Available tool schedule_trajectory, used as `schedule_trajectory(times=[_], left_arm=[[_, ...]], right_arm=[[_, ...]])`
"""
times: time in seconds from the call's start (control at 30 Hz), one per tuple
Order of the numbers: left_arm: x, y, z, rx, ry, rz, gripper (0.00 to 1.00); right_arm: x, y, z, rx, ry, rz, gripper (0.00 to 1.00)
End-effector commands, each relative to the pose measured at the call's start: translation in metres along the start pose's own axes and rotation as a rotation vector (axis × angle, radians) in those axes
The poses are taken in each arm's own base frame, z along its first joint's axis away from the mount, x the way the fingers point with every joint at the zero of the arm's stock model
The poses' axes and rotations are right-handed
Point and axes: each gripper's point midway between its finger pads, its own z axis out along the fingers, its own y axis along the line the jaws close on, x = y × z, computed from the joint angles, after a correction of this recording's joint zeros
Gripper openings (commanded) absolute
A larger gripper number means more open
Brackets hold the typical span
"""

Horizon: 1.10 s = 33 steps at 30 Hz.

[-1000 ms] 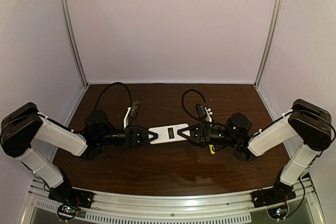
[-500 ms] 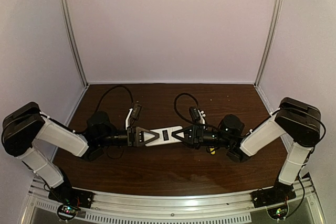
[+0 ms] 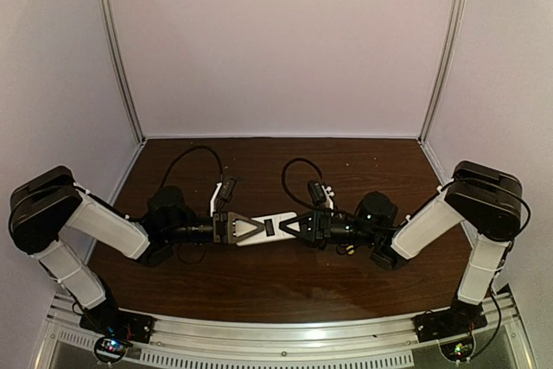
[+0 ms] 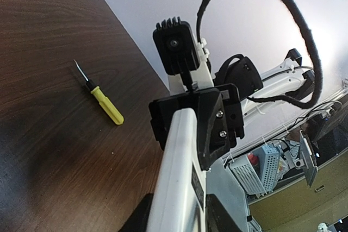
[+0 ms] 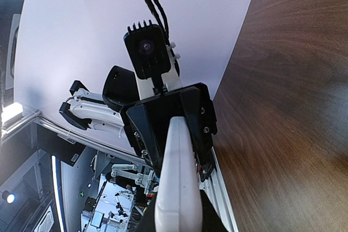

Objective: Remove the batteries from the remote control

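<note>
The white remote control (image 3: 270, 228) hangs level above the middle of the table, held by both ends. My left gripper (image 3: 244, 229) is shut on its left end and my right gripper (image 3: 295, 228) is shut on its right end. In the left wrist view the remote (image 4: 180, 172) runs away from my own jaws to the right gripper's black fingers (image 4: 217, 118). In the right wrist view the remote (image 5: 179, 183) shows edge-on and reaches the left gripper's black fingers (image 5: 198, 110). A small dark window shows on its face. The batteries are hidden.
A yellow-handled screwdriver (image 4: 106, 105) lies on the dark wood table (image 3: 276, 283); from above only a yellow bit (image 3: 346, 249) shows under the right arm. Pale walls close the back and sides. A metal rail (image 3: 285, 334) runs along the near edge.
Both grippers have drawn closer together along the remote. The right arm has shifted left. The remote looks about as wide from above as before.
</note>
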Motion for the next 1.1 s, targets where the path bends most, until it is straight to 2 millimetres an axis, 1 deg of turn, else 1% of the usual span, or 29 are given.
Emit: schedule_trajectory(times=[0.0, 0.07, 0.37, 0.6, 0.7, 0.93, 1.07], left_arm=[[-0.008, -0.018, 0.007, 0.069, -0.016, 0.038, 0.32], [-0.007, -0.019, 0.007, 0.072, -0.013, 0.036, 0.32], [-0.004, -0.024, 0.011, 0.086, 0.01, 0.04, 0.33], [-0.001, -0.027, 0.012, 0.097, 0.024, 0.03, 0.4], [0.0, -0.027, 0.013, 0.095, 0.028, 0.022, 0.41], [0.001, -0.026, 0.012, 0.093, 0.025, 0.011, 0.37], [0.0, -0.028, 0.01, 0.103, 0.016, 0.013, 0.28]], right_arm=[[-0.013, 0.045, 0.0, -0.184, -0.062, -0.124, 0.0], [-0.013, 0.048, 0.0, -0.2, -0.063, -0.131, 0.0], [-0.013, 0.043, 0.001, -0.21, -0.067, -0.128, 0.0], [-0.015, 0.042, 0.002, -0.2, -0.078, -0.145, 0.0], [-0.016, 0.042, 0.001, -0.195, -0.083, -0.153, 0.0], [-0.02, 0.042, -0.005, -0.186, -0.101, -0.156, 0.0], [-0.022, 0.039, -0.007, -0.161, -0.114, -0.164, 0.0]])
